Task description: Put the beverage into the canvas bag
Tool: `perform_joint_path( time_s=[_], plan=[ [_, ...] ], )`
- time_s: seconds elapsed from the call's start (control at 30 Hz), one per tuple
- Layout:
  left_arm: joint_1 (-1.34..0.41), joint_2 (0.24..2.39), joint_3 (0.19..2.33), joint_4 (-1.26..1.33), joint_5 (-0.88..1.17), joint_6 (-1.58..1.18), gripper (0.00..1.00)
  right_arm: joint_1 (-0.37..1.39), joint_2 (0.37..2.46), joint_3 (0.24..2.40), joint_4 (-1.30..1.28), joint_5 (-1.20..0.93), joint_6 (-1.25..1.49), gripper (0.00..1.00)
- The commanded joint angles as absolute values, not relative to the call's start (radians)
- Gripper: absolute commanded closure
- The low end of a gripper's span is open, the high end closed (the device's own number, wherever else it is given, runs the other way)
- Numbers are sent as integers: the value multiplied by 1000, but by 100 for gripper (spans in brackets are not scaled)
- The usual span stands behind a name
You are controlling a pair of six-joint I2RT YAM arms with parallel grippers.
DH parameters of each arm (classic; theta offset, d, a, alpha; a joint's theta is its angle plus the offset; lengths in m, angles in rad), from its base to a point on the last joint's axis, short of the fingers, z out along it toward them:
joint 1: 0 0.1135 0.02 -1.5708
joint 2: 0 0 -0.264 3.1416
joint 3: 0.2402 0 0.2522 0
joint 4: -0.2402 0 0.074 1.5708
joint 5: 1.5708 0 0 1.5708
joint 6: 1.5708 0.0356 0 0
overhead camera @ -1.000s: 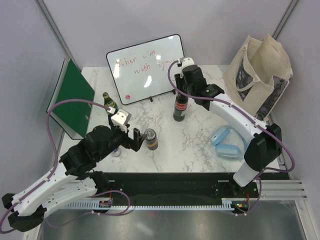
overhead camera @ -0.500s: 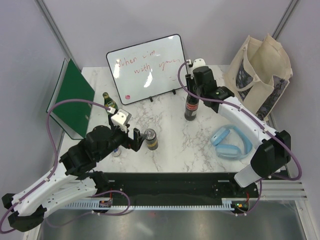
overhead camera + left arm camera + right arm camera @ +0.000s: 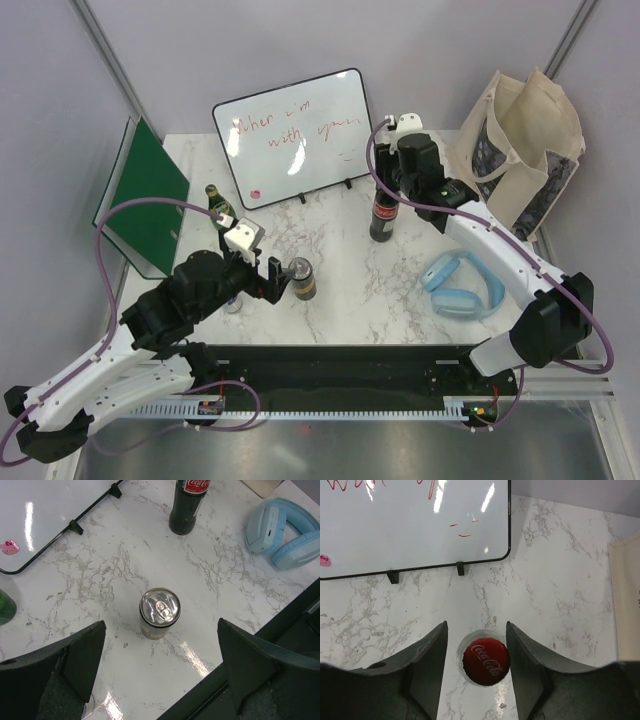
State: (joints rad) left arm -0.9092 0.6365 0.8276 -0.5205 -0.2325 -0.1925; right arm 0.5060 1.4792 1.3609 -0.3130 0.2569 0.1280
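Right fingers (image 3: 427, 675): parted narrowly, one on each side of the cola bottle (image 3: 486, 661), loose round its neck rather than clamped, a thin gap showing beside the left one. Seen from the right wrist, red cap dead centre between the pads, a little back from the tips. Bottle upright on the surface (image 3: 560, 580); long axis vertical, across the fingers' own reach, cap pointing up at the wrist, base down.

Canvas bag (image 3: 520, 150) off beyond the outer side of the right-hand finger, near but apart, only its cream edge caught in the right wrist view. Upright as well, mouth upward, rim well above the cap. Judged need: close on the neck, lift clear of that rim, carry sideways past the right-hand finger, lower base-first through the mouth without tilting.

Left fingers (image 3: 75, 655): spread wide, holding nothing, a can (image 3: 159, 612) upright between them and just ahead of the tips, top facing the wrist. Cola bottle well ahead of those tips, bag farther again; right arm plainly the nearer to both.
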Motion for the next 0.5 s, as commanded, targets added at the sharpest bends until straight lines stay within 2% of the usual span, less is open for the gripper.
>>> perform_joint_path(
  time_s=[0.0, 0.23, 0.47],
  plan=[
    [-905, 634, 831, -480, -232, -170, 0, 492, 1456, 1344, -250, 224, 144, 41],
    [-905, 630, 831, -479, -233, -170, 0, 477, 1462, 1310, -235, 225, 137, 38],
    [-905, 640, 830, -479, -227, -170, 0, 471, 1471, 1262, -199, 199, 141, 40]
  ],
)
